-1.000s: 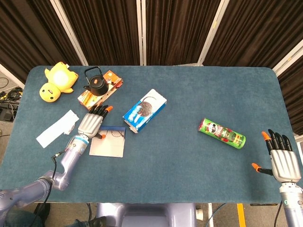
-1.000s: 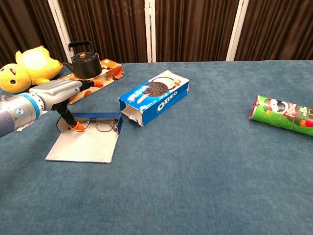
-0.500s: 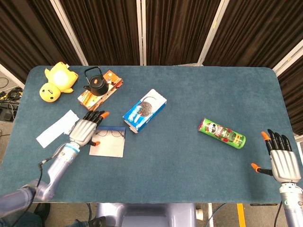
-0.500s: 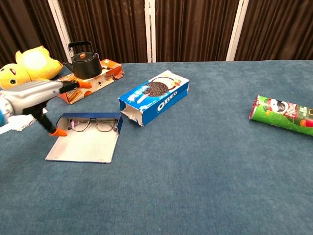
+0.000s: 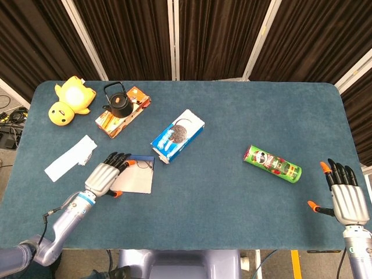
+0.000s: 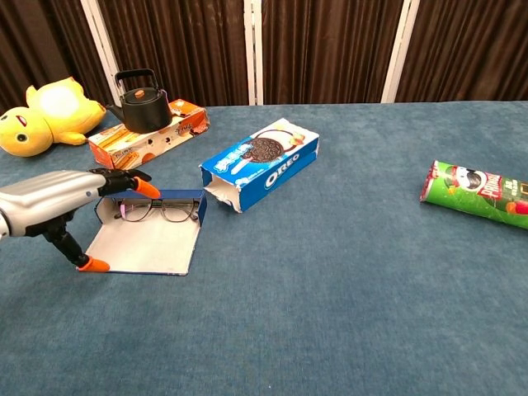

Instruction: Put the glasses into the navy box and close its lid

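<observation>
The left hand (image 6: 58,198) is held flat and empty over the near-left corner of the open navy box (image 6: 148,235) — fingers spread, thumb hanging down. The glasses (image 6: 157,210) are seen inside the box — against its back wall. The right hand (image 5: 347,195) is held open above the table's right edge.

We see our left hand (image 5: 103,177) and right hand (image 5: 348,200) cased in silver metal, with black fingers (image 5: 119,159) tipped in orange, blue wrist bands, grey-lilac forearms and a thin black cable.
</observation>
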Controlling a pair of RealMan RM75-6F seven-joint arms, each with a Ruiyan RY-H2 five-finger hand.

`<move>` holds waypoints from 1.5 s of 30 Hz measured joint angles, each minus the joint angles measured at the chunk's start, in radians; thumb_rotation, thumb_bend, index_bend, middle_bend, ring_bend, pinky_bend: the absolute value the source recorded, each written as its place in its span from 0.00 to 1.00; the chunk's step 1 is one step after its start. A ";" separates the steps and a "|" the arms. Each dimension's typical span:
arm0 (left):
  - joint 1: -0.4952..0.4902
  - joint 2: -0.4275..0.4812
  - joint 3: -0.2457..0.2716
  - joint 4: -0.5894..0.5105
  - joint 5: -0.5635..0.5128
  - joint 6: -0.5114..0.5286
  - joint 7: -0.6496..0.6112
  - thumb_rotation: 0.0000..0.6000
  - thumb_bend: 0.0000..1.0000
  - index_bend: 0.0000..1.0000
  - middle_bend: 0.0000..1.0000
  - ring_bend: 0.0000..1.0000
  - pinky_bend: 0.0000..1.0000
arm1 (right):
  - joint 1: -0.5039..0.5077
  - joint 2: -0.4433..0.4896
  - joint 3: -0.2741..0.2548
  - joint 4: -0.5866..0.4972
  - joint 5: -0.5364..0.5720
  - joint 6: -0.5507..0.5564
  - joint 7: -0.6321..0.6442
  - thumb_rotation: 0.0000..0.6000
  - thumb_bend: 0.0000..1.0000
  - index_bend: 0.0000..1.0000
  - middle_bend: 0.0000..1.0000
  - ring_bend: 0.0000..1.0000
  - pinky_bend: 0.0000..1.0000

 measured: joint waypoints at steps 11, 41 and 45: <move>0.002 -0.049 0.005 0.058 0.024 0.002 -0.002 1.00 0.11 0.15 0.00 0.00 0.00 | -0.002 0.002 0.002 0.006 0.004 -0.001 0.011 1.00 0.00 0.00 0.00 0.00 0.00; 0.001 -0.096 -0.004 0.154 0.033 -0.016 -0.034 1.00 0.30 0.15 0.00 0.00 0.00 | 0.001 -0.002 0.001 0.012 0.007 -0.008 0.009 1.00 0.00 0.00 0.00 0.00 0.00; 0.002 -0.096 -0.002 0.156 0.036 -0.016 -0.036 1.00 0.38 0.15 0.00 0.00 0.00 | 0.001 -0.002 0.001 0.013 0.008 -0.010 0.010 1.00 0.00 0.00 0.00 0.00 0.00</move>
